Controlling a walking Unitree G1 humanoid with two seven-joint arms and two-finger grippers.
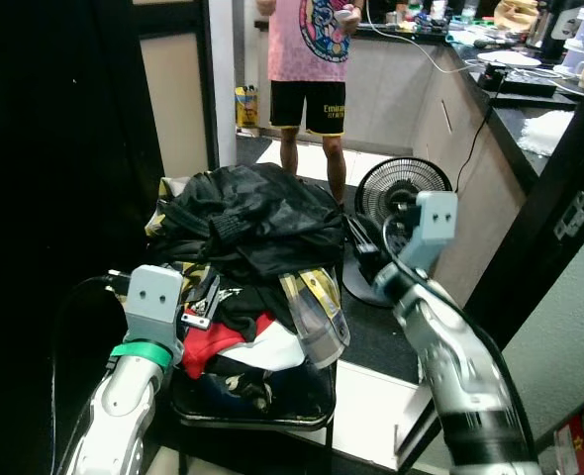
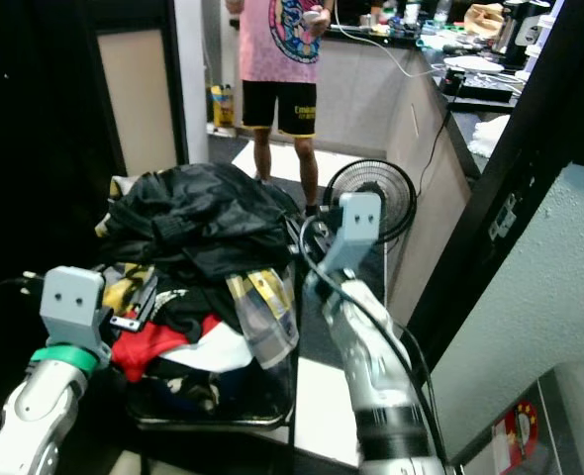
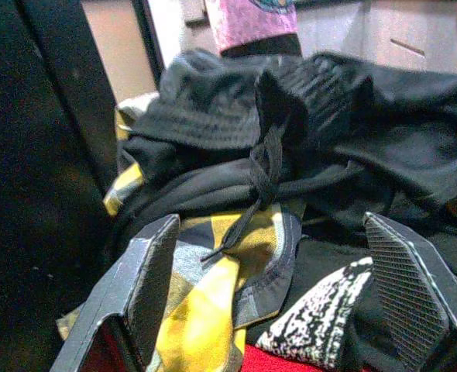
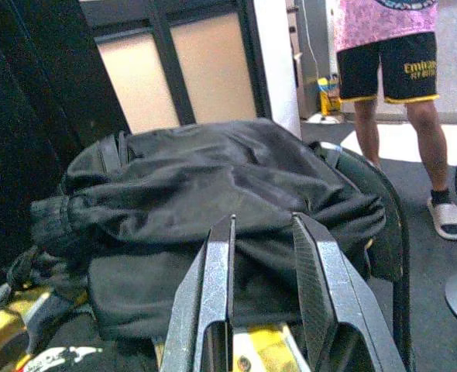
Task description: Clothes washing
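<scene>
A heap of clothes (image 1: pixel 247 267) is piled on a black chair, with a dark jacket (image 1: pixel 257 213) spread across the top and back of the heap and yellow-patterned, red and white garments spilling toward the front edge. The left gripper (image 3: pixel 290 291) is held at the chair's front left edge, its fingers (image 3: pixel 147 287) spread wide apart over a yellow checked cloth (image 3: pixel 213 310) and a black drawstring, with nothing clamped between them. The right gripper (image 4: pixel 263 302) is raised at the chair's right edge, its fingers (image 4: pixel 209 294) drawn near together with a narrow gap and pointed at the jacket. Beyond the chair a floor fan (image 1: pixel 401 193) is seen beside a counter (image 1: pixel 530 109), and a person (image 1: pixel 307 59) in a pink shirt and black shorts stands farther back.
</scene>
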